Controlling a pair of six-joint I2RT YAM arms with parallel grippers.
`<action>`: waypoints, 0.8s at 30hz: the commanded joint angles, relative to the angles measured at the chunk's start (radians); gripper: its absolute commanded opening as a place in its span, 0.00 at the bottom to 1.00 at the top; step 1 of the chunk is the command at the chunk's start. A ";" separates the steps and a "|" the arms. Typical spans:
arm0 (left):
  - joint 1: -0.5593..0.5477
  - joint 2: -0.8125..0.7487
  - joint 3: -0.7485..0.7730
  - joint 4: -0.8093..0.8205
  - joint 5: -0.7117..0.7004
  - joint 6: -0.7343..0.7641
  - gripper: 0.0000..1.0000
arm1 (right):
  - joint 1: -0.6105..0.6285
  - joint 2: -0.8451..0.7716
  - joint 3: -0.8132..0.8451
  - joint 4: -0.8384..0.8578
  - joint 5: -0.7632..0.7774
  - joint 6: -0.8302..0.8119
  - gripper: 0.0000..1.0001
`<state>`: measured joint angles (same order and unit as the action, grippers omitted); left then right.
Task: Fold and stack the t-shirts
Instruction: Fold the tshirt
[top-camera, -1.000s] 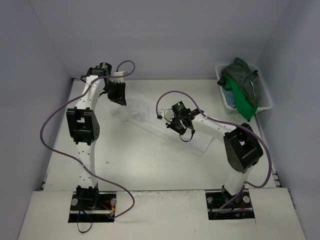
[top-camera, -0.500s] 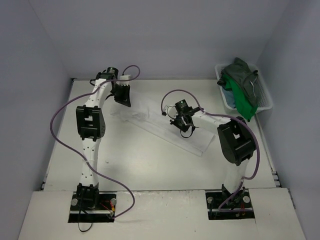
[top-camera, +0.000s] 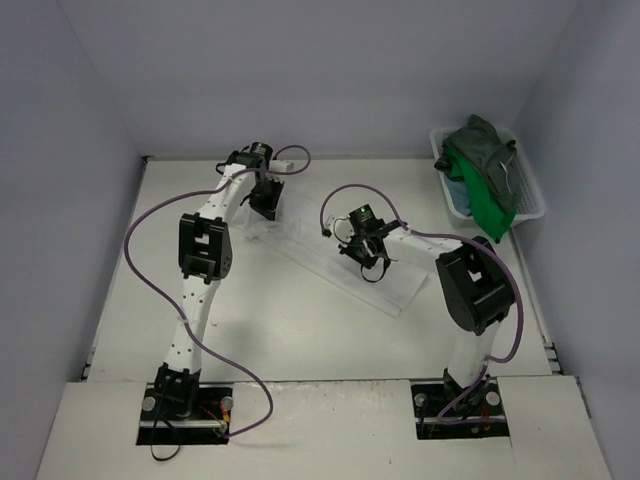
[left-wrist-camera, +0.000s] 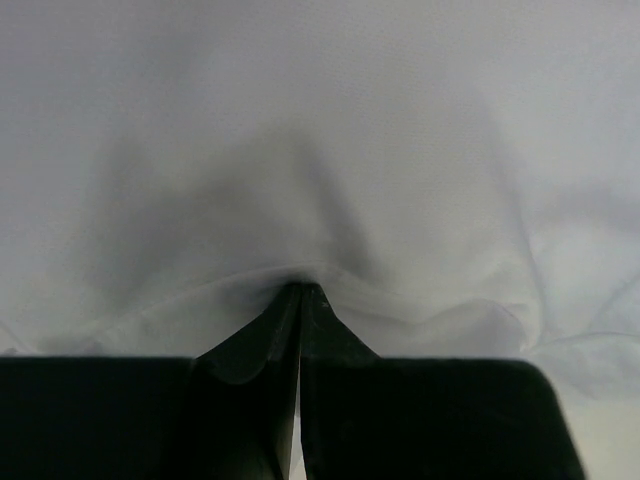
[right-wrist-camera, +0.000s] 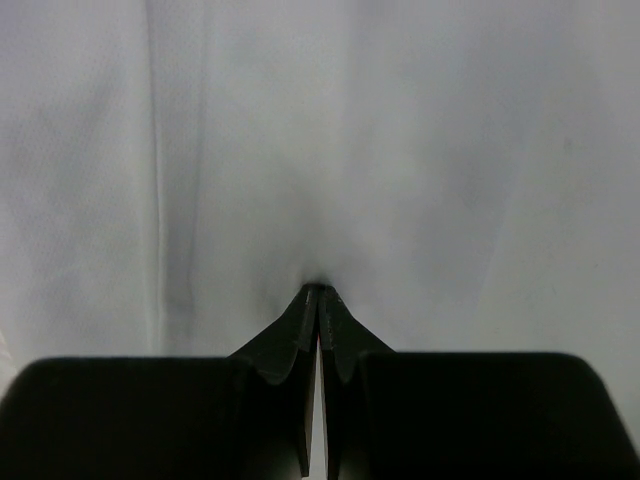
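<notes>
The left hand clamped the far-left end of the long white cloth t-shirt, stretched slantwise across the table; the right hand pinched its middle. Pulled unevenly, either thin pinch might slip and spoil the fold.

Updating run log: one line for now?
left end effector: shut on white t-shirt | right end effector: shut on it | basket: remaining shirts

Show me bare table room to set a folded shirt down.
Widest: the near side of the table, between the left arm, the white t-shirt and the right arm. A narrower strip runs along the far edge. Crowded: the middle, where the shirt lies diagonally, and the basket corner.
</notes>
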<state>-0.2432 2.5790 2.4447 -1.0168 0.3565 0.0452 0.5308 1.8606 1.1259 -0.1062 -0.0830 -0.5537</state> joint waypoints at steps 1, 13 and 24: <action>-0.054 0.021 0.022 -0.017 -0.177 0.041 0.00 | 0.035 -0.052 -0.032 -0.069 -0.032 0.015 0.00; -0.113 0.040 0.039 -0.048 -0.128 0.088 0.00 | 0.258 -0.141 -0.112 -0.141 -0.096 0.074 0.00; -0.191 0.107 0.145 -0.037 -0.100 0.131 0.43 | 0.340 -0.077 -0.032 -0.159 -0.109 0.015 0.00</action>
<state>-0.4019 2.6461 2.5763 -1.0218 0.2024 0.1673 0.8566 1.7676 1.0447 -0.2260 -0.1535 -0.5266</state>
